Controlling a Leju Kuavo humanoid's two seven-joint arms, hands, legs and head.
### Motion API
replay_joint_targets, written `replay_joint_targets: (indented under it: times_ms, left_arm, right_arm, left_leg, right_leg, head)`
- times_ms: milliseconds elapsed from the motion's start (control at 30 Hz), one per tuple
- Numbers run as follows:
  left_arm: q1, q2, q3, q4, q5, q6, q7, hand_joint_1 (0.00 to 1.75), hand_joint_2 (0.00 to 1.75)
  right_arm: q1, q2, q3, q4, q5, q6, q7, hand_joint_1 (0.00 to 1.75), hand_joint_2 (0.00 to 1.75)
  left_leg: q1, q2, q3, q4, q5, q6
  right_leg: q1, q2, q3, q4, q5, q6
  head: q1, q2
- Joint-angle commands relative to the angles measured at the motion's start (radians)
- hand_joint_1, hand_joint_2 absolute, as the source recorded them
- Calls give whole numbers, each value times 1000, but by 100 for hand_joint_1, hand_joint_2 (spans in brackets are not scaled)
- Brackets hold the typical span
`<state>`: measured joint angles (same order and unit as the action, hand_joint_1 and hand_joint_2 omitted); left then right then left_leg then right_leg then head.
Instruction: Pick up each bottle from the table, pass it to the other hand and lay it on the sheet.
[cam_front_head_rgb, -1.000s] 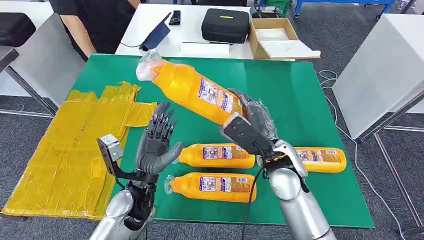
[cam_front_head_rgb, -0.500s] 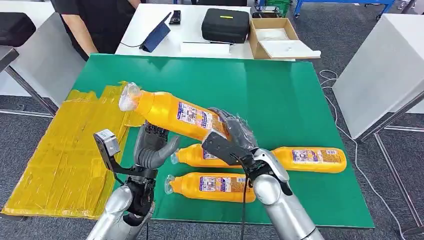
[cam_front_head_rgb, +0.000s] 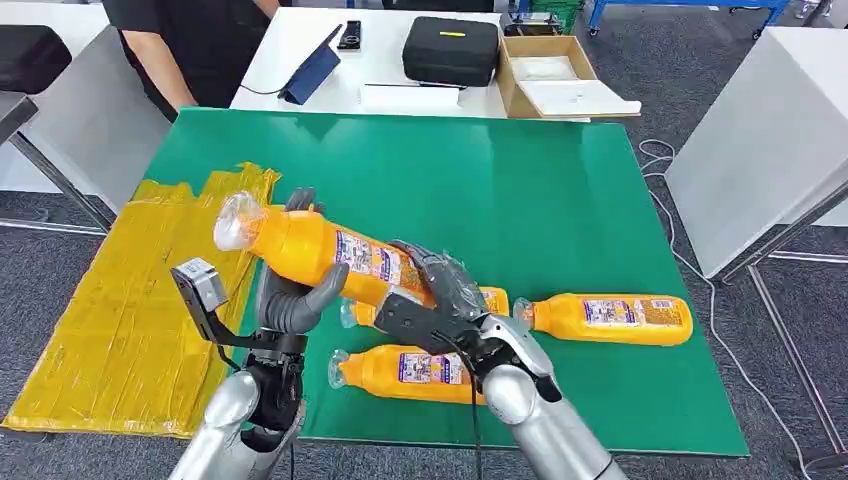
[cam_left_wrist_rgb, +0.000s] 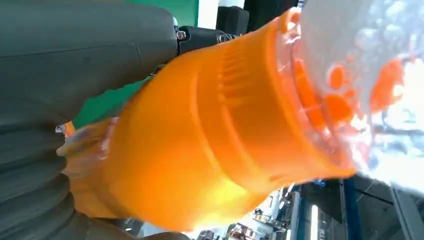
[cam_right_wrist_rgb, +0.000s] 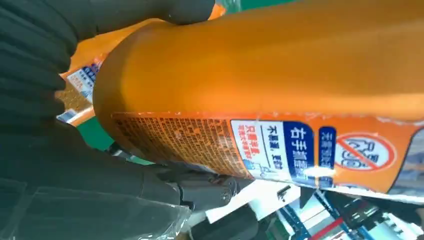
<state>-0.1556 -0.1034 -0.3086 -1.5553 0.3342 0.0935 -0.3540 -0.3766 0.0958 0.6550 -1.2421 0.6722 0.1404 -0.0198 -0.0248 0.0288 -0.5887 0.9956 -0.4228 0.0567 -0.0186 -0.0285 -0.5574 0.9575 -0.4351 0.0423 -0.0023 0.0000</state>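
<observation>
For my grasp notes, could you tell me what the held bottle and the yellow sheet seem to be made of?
Held bottle: likely smooth glossy orange plastic, ribbed near a clear bubbled end, with a printed label. Yellow sheet: seemingly thin plastic film, shiny and creased in fold lines.

The right hand (cam_front_head_rgb: 432, 300) carries the held bottle (cam_front_head_rgb: 325, 247) lower and further toward the robot's left than a second ago, its clear cap end now over the right edge of the yellow sheet (cam_front_head_rgb: 120, 300). The left hand (cam_front_head_rgb: 293, 290), open and apart from the bottle before, now has its open fingers (cam_front_head_rgb: 300, 200) behind the bottle's neck end, thumb under it.
</observation>
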Motion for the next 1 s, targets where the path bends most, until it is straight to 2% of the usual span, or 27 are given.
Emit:
replay_joint_targets:
  times_ms: [33,200,433,467,500,667,700,1000]
  left_arm:
    - [-18,-1,15,1,-17,-6,12,0,175]
    - [-23,-2,29,5,-27,-7,12,0,175]
    - [-21,8,28,6,-23,-12,10,0,175]
    - [-19,12,27,6,-19,-21,8,63,175]
    - [-16,15,28,4,-13,-34,2,175,175]
    - [5,22,35,-10,-8,-50,-8,175,175]
    - [7,21,36,-12,-7,-51,-9,175,175]
    - [15,11,51,-21,-1,-64,-8,175,175]
  right_arm:
    - [-105,-3,181,106,62,9,30,175,175]
    - [-106,-3,255,91,86,18,31,175,175]
    - [-114,-2,268,105,69,9,23,175,175]
    - [-114,-1,267,103,68,7,21,175,175]
    - [-111,-1,264,100,66,4,19,175,175]
    - [-110,-1,257,97,65,3,18,175,175]
    - [-109,-1,256,97,65,3,17,175,175]
    - [-98,-2,246,99,64,3,11,175,175]
  left_leg:
    - [1,0,2,1,-1,-5]
    - [1,-1,2,0,-1,-4]
    - [2,-2,3,0,-1,-6]
    - [1,-2,2,0,0,-5]
    - [1,-2,2,0,0,-4]
    - [2,-2,3,1,-1,-7]
    - [1,-1,2,0,0,-4]
    - [1,-2,2,0,0,-4]
  right_leg:
    - [1,5,1,0,0,-2]
    - [1,3,1,0,0,-2]
    - [1,2,3,-1,-1,-3]
    - [1,2,2,0,-1,-3]
    - [1,1,2,0,0,-2]
    - [1,3,3,0,-1,-4]
    - [0,2,1,-1,0,-2]
    - [0,1,2,-1,0,-2]
  head:
    - [0,0]
    - [0,0]
    - [0,0]
    - [0,0]
    - [0,0]
    - [0,0]
    - [0,0]
    - [0,0]
